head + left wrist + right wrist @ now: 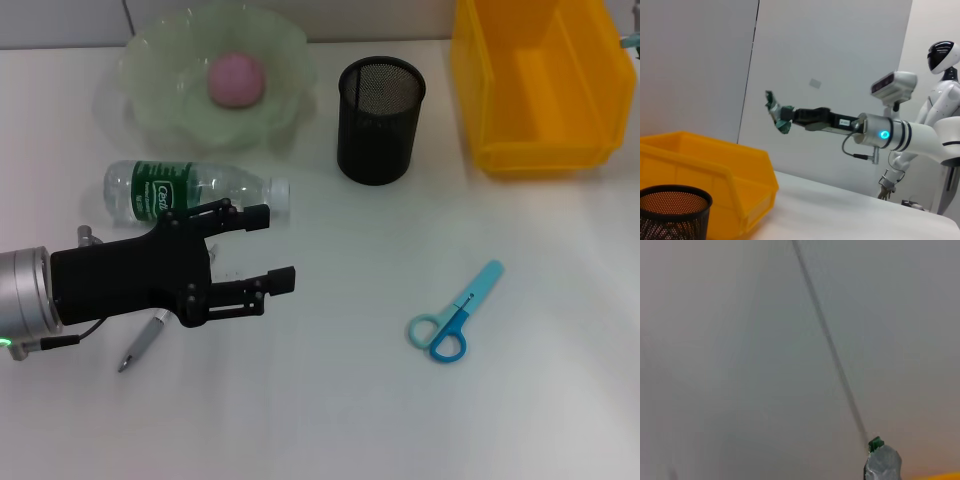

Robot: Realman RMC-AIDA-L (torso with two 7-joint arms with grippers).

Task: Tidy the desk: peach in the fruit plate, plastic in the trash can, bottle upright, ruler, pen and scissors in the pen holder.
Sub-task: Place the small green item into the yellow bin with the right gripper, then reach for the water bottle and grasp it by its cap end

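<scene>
The left gripper [275,247] hovers with its fingers spread wide and empty just beside the lying water bottle [190,190], above a pen [143,345] on the white desk [330,400]. The right gripper [777,117], seen from the left wrist camera, is raised above the yellow trash bin [535,85], clamped on what looks like crumpled green-and-silver plastic [782,120]. The peach [236,80] sits in the green fruit plate [150,75], with the black mesh pen holder [380,120] upright between plate and bin and the blue scissors [455,315] lying well apart.

My left tool [270,250] is matte black with two slim, linked fingers and small screws, fixed to a silver cylindrical wrist with a green light and thin black cable at the frame's lower left.
</scene>
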